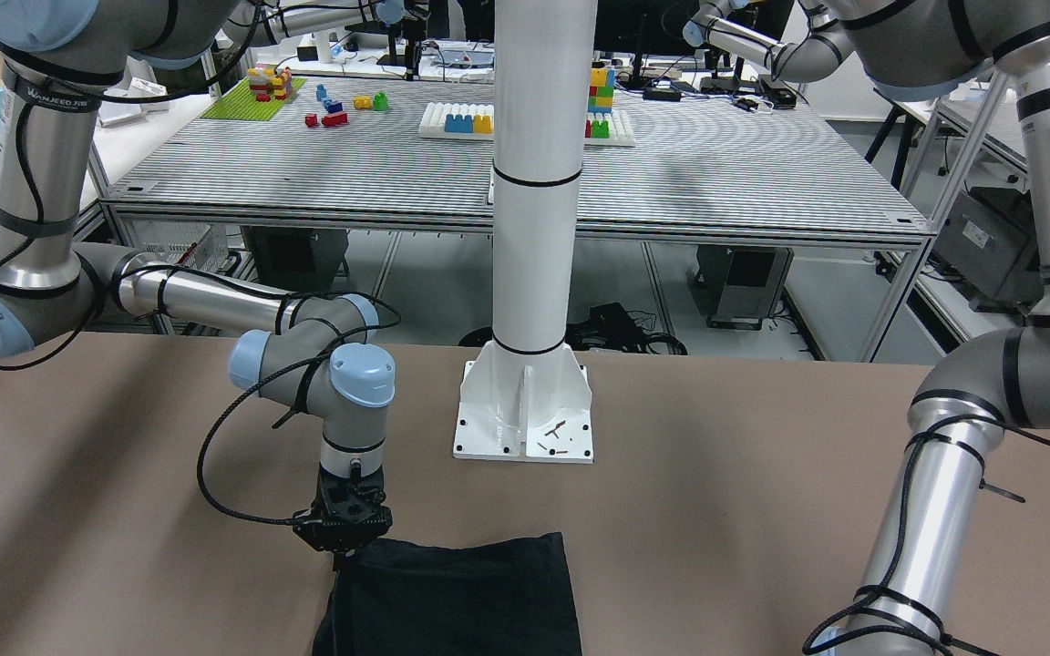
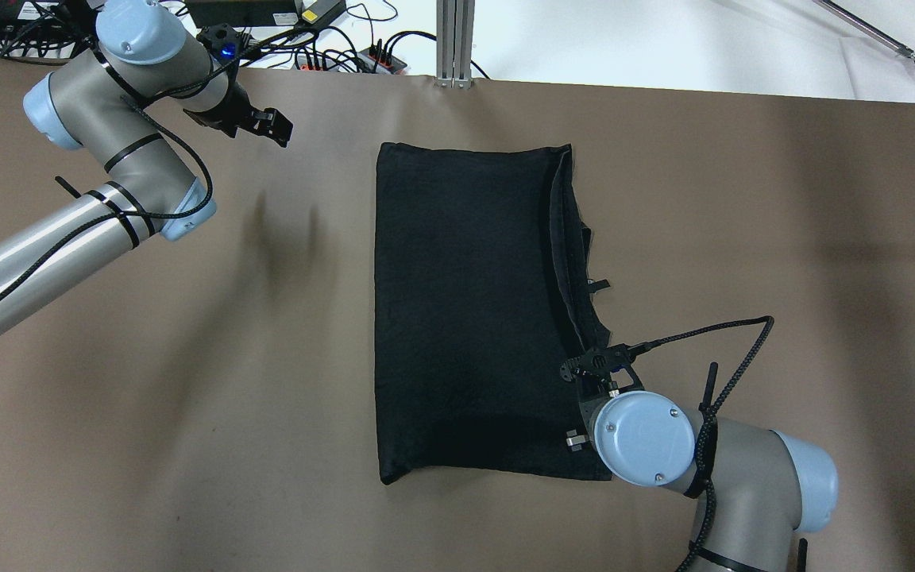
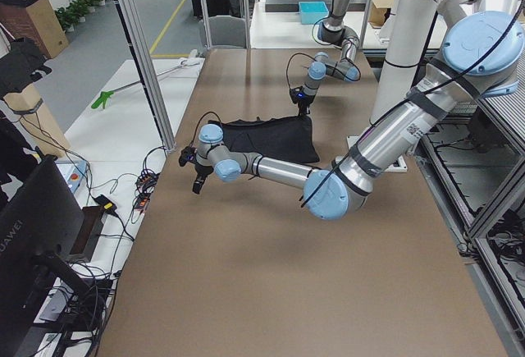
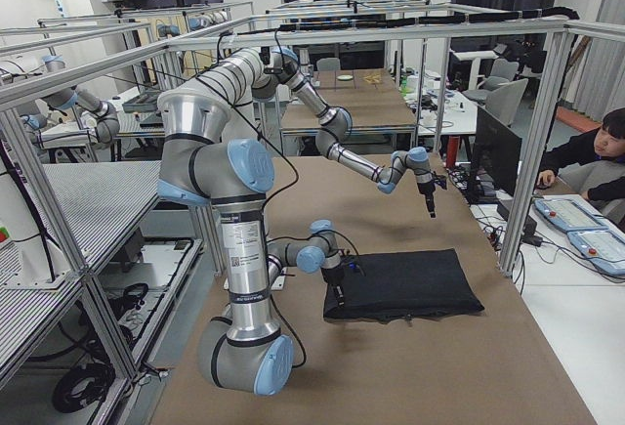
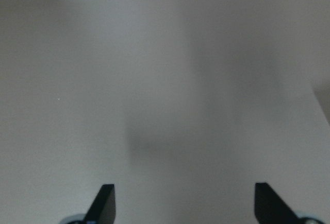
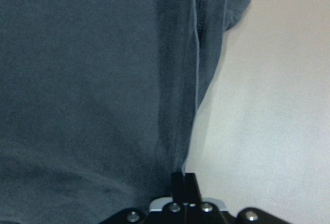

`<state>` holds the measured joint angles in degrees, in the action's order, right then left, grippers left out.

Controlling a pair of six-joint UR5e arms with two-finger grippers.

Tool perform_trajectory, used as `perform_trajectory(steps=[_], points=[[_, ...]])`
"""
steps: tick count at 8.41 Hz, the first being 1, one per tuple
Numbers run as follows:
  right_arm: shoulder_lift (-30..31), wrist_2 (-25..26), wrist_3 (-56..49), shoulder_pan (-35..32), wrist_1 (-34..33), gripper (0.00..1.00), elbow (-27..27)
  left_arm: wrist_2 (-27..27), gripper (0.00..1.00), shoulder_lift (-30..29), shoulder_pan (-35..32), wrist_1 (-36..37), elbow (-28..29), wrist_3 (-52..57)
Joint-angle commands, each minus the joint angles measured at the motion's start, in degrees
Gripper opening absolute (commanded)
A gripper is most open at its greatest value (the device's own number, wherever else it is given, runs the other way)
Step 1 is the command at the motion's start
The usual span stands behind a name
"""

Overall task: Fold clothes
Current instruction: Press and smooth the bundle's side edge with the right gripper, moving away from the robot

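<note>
Brown table cover [image 2: 187, 381] is spread over the whole work surface. A black garment [image 2: 465, 310] is laid flat on it near the middle, folded into a tall rectangle in the overhead view. The right gripper [image 6: 184, 180] is set at the garment's right edge, close to the corner nearest the robot. Its fingers are pressed together with the layered hem running in between them, so the fabric edge is pinched. Along that edge the layers are stepped out of line, and a small tab [image 2: 600, 284] is seen sticking out onto the cover. The left gripper [image 2: 273, 127] is held well apart from the garment, above bare cover near the table's far edge. Its fingers [image 5: 104, 203] are spread wide, with nothing between them.

A white pole [image 1: 539, 182] is bolted by its base plate [image 1: 525, 437] at the robot's side of the table, apart from the garment. Behind it a striped bench [image 1: 716, 173] carrying coloured building blocks [image 1: 334, 107] is visible. Cables [image 2: 362, 52] are bunched beyond the table's far edge, and a person [image 4: 598, 156] is seated at a desk on that side.

The garment's left and far edges are seen lying straight. Bare cover is left on both sides of it, widest on the left.
</note>
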<state>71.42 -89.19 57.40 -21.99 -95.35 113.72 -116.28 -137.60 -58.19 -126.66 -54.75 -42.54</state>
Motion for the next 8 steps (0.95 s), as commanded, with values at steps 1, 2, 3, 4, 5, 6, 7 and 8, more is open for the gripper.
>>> perform_trajectory(steps=[1,2,3,4,5,6,7,8], points=[[1.19,0.16,0.35,0.72,1.04,0.84,0.02,0.00,0.95,0.49,0.18,-0.69,-0.01,-0.35],[0.57,0.07,0.35,0.20,1.39,0.93,-0.07,0.00,0.95,0.58,0.27,-0.60,-0.44,-0.44],[0.22,-0.02,-0.52,-2.07,1.83,0.93,-0.16,-0.09,0.95,0.58,0.27,-0.60,-0.53,-0.44],[-1.09,-0.11,-1.23,-4.79,2.01,0.93,-0.95,0.00,0.95,0.58,0.36,-0.60,-0.54,-0.44],[-3.80,-0.28,-2.89,-6.47,2.01,0.94,-3.48,-0.09,0.95,0.58,0.36,-0.60,-0.54,-0.44],[-6.61,-0.63,-4.04,-7.71,2.01,0.94,-7.33,0.00,0.95,0.58,0.36,-0.60,-0.45,-0.44],[-8.73,-0.90,-5.61,-8.94,2.27,0.94,-10.68,0.00,0.95,0.58,0.36,-0.60,-0.45,-0.35],[-11.36,-1.94,-6.15,-9.82,2.27,0.94,-13.67,0.00,0.95,0.49,0.36,-0.60,-0.45,-0.35]])
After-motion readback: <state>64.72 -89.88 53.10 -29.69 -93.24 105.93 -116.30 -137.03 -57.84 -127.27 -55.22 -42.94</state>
